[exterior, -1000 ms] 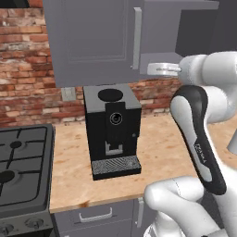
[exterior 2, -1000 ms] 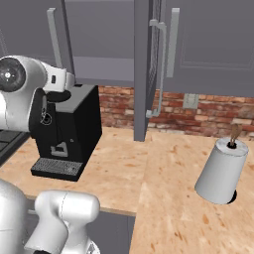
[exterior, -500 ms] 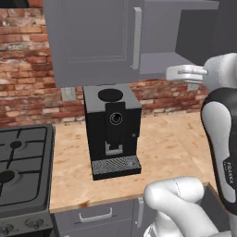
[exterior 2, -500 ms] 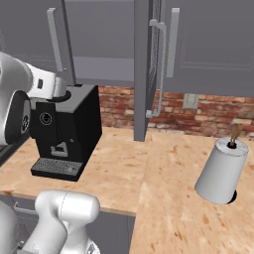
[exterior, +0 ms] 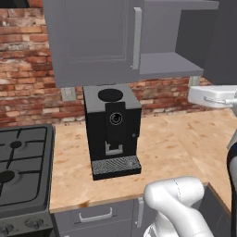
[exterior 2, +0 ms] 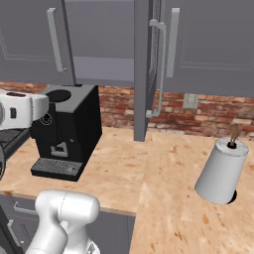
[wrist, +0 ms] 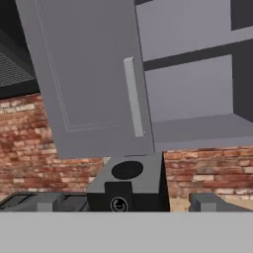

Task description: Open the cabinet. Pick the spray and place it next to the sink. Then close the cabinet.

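Cabinet: right door swung wide, left door shut; shelf bare as far as seen.
Spray: not located; a full look along the shelf should come before any reach.
Gripper: fingers spread wide, empty, aimed at the left door.
Worktop: coffee machine near back edge; paper roll toward right end; hob at left edge; brick wall behind.

- The cabinet runs past the top edge in both base views.
- The stove at the tabletop's left end is cut off by the left edge.
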